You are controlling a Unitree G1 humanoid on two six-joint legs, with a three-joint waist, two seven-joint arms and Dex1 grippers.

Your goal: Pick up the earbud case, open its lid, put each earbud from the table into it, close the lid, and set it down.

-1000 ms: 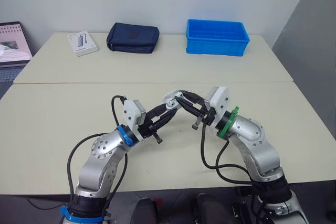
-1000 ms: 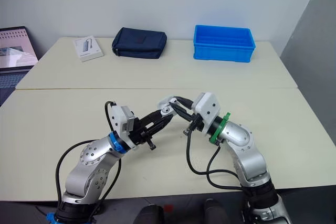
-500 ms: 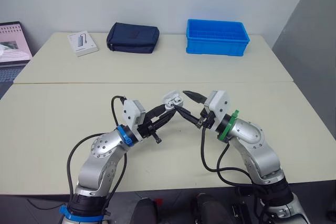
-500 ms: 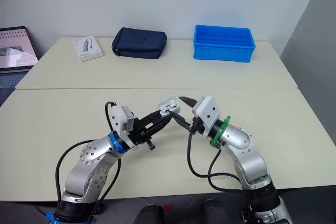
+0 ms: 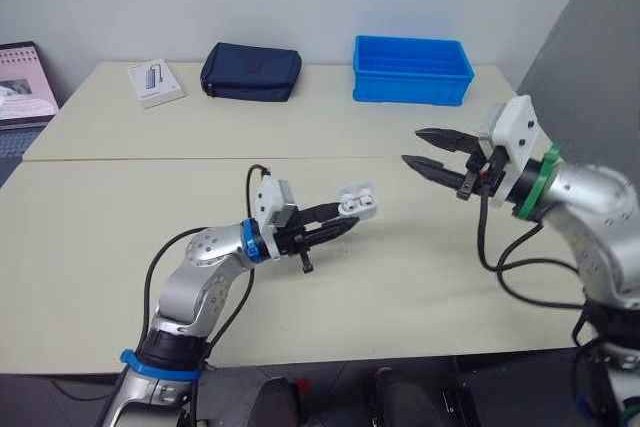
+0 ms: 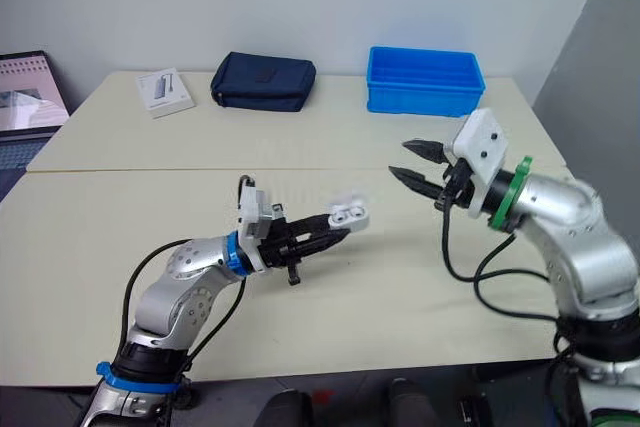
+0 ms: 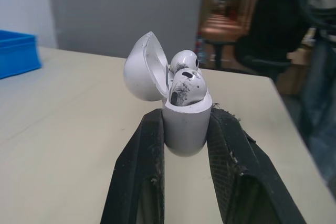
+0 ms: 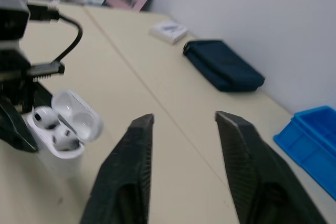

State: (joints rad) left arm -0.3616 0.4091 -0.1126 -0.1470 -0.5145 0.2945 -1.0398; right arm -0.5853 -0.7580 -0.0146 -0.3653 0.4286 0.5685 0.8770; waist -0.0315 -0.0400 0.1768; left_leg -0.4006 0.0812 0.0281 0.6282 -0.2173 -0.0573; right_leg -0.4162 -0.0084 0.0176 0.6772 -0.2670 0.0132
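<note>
Two cream tables [image 5: 120, 237] are standing pushed together against a pale wall, with a blue plastic bin [image 5: 411, 69], a navy fabric pouch [image 5: 250, 71], a small white box [image 5: 156, 82] and a laptop [image 5: 25, 77] lying along the far side, well apart from the work. The white, rounded earbud case [image 5: 357, 202] is hanging above the near table, just right of the middle. Its domed lid [image 7: 144, 66] is standing open and both white earbuds [image 7: 185, 80] are sitting in their wells, so I judge the closing of the lid to be the step in hand. The left gripper [image 5: 345, 219] is clamping the case by its lower body, one black finger pressing on each side, and the case's long axis is running on from the fingers toward the robot's right. The lid seems to be leaning to the case's far side, though the head views are leaving that small. The right gripper [image 5: 412, 147] is hovering empty with its jaws partly open, well apart from the case, to its right and somewhat higher, fingertips pointing back toward it. Being the free one, it is facing a move leftward and down to reach the lid and tip it over the earbuds.
</note>
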